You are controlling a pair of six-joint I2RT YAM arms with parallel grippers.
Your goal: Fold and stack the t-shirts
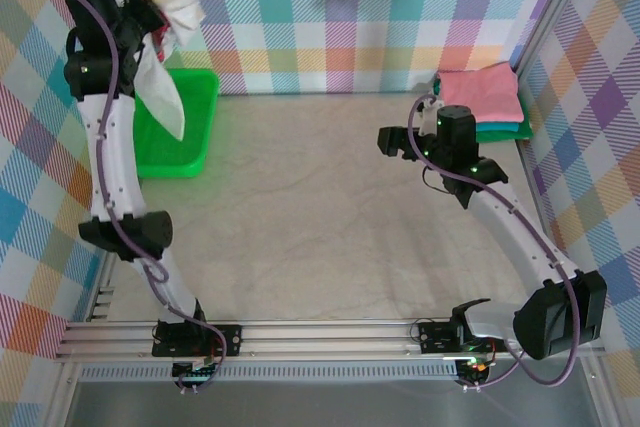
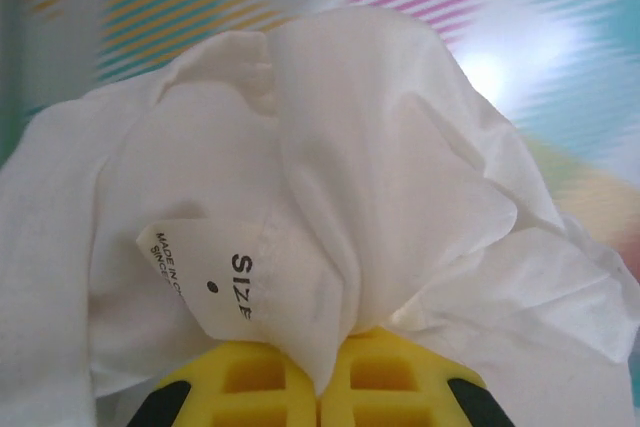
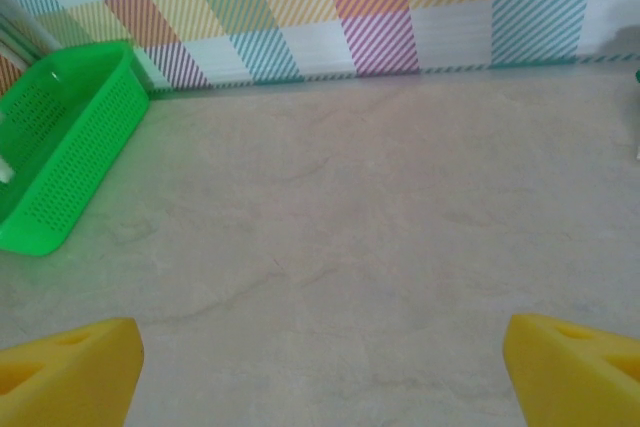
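A white t-shirt (image 1: 165, 7) hangs bunched from my left gripper (image 1: 140, 17), raised high at the back left above the green tray. In the left wrist view the yellow fingers (image 2: 250, 382) are shut on the white cloth (image 2: 380, 187), with a size label (image 2: 205, 277) showing. A strip of the shirt dangles down over the tray. A folded pink shirt (image 1: 480, 92) lies on a teal one (image 1: 500, 130) at the back right. My right gripper (image 1: 395, 140) hovers open over the bare table, left of that stack; its yellow fingertips (image 3: 70, 372) stand wide apart with nothing between.
The green plastic tray (image 1: 195, 122) sits at the back left, also visible as a perforated tray (image 3: 60, 152) in the right wrist view. Checked walls close in the back and sides. The beige table surface (image 1: 320, 227) stretches between the arms.
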